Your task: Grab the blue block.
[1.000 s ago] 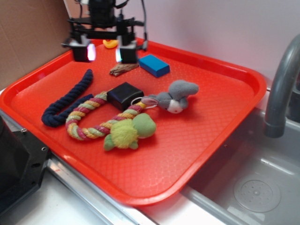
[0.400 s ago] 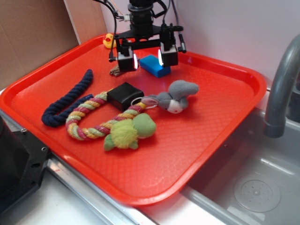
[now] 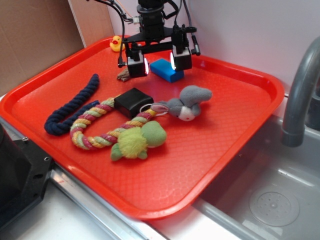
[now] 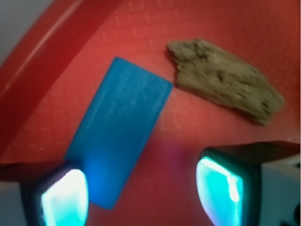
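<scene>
Exterior view, left to right: one dark navy twisted rope [image 3: 70,107] is lying on the red plastic tray [image 3: 235,125], well to the left of and nearer the camera than the gripper [image 3: 159,63]. One multicoloured braided rope ring [image 3: 100,130] is curling below it, touching one glossy black box [image 3: 132,102] that is sitting just in front of the gripper. One small yellow rubber duck [image 3: 117,43] is sitting behind the gripper's left side. One brown bark-like wood chip [image 3: 123,75] is peeking out beside the gripper's left-hand finger. One green and yellow plush toy [image 3: 137,141] is lying nearest the camera, and one grey plush mouse [image 3: 186,104] is lying in front of and to the right of the gripper.

One bright sky-blue flat rectangular block [image 3: 166,70] is lying flat on the tray between and just behind the two fingers as seen here. The jaws are standing wide apart, holding nothing, hovering over the block. In the wrist view the blue block [image 4: 120,127] is running diagonally, its lower end reaching in beside the left glowing fingertip [image 4: 63,197], off-centre from the gap, while the wood chip [image 4: 225,80] is lying beyond the other fingertip.
</scene>
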Motion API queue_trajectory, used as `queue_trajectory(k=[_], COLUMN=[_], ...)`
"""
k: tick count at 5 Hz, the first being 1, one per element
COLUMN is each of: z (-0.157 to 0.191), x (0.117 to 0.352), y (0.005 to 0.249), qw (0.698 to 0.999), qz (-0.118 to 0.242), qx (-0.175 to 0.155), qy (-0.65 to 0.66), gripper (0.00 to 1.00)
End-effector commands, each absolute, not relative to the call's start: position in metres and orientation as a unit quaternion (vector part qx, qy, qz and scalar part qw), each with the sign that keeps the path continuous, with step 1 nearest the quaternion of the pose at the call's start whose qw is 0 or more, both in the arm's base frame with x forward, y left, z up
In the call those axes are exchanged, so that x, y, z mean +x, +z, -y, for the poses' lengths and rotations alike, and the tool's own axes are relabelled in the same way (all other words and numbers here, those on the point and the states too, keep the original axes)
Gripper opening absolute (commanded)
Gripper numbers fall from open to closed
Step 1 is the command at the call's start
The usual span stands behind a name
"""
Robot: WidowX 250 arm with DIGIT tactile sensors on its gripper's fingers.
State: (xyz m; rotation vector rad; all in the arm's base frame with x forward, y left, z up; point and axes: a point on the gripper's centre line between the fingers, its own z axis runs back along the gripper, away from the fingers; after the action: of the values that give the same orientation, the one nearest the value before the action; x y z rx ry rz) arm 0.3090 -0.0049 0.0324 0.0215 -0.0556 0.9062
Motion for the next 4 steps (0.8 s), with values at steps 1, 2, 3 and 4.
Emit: queue_trajectory(k=[1,2,3,4], z=[-0.009,-0.011,-0.010,-0.006], x=[0.285,0.282,0.292,0.305], y=[0.094,0.096,0.085,0.072], qw=[0.883,0.878,0.883,0.891], qz=[0.118,0.124,0.115,0.103], qx=[-0.057,-0.055,-0.048,-0.028], qy=[0.450,0.459,0.452,0.441], gripper=[1.00,1.00,1.00,1.00])
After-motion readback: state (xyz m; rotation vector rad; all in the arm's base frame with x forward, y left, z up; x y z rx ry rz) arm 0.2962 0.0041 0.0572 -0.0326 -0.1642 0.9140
